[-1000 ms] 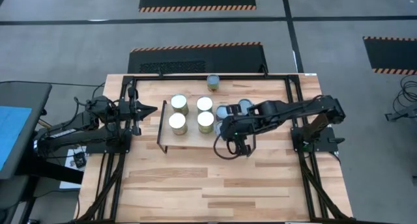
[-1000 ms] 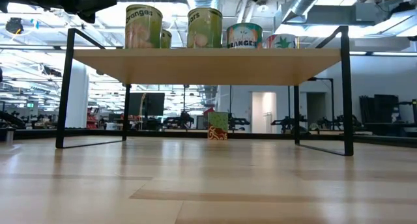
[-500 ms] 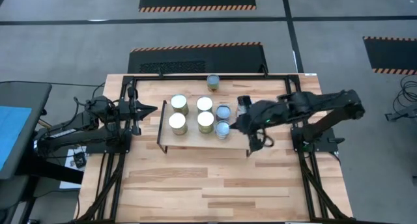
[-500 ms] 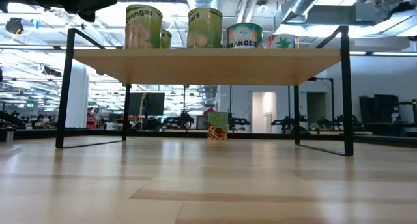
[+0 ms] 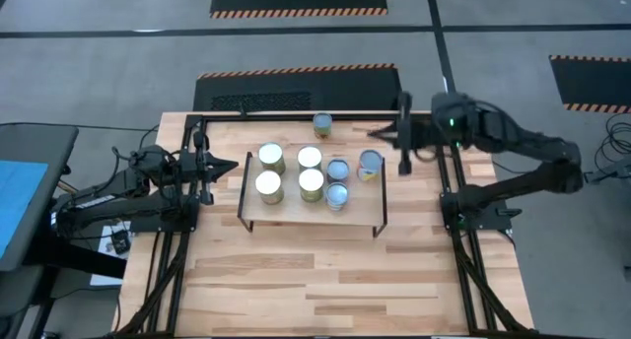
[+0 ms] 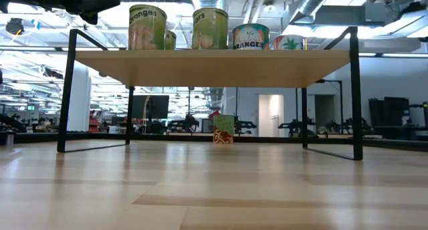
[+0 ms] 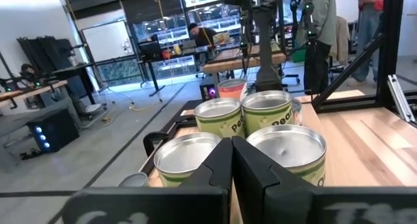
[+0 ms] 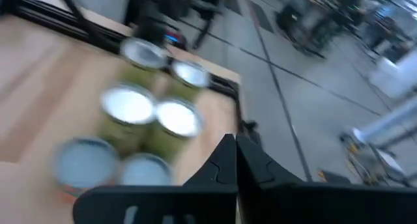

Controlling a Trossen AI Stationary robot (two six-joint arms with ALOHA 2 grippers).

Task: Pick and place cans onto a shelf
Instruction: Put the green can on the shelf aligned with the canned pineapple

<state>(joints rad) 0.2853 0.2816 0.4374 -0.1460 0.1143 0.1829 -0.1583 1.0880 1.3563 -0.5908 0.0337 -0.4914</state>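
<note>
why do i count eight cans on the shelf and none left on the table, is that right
Not quite. The high view shows seven cans on the shelf: four in a block, two beside them, and one nearer the right hand. The eighth can stands on the table behind the shelf.

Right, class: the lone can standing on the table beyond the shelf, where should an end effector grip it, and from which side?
Grip the can across its curved side wall, coming down from above. It stands upright, round top up, apart from the shelf, with bare table on both sides, so the end effector should probably fit.
</note>
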